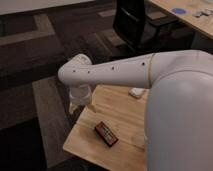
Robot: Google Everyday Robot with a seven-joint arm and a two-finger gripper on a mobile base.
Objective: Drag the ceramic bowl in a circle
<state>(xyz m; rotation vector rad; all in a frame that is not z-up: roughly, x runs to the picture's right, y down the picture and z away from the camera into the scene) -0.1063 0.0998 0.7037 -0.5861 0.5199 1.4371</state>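
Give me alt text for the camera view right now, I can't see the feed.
The robot's white arm stretches across a wooden table, its gripper hanging at the table's far corner. A dark rectangular packet and a small white object lie on the table; no ceramic bowl is visible.

Nothing here can be read. The small dark box (106, 134) lying on the wooden table (125, 107) has a reddish face with pale marks, too blurred to make out as letters. The white arm (115, 70) above the table bears only a row of dark dots, no lettering. The gripper (80, 101) hangs over the table's left corner.
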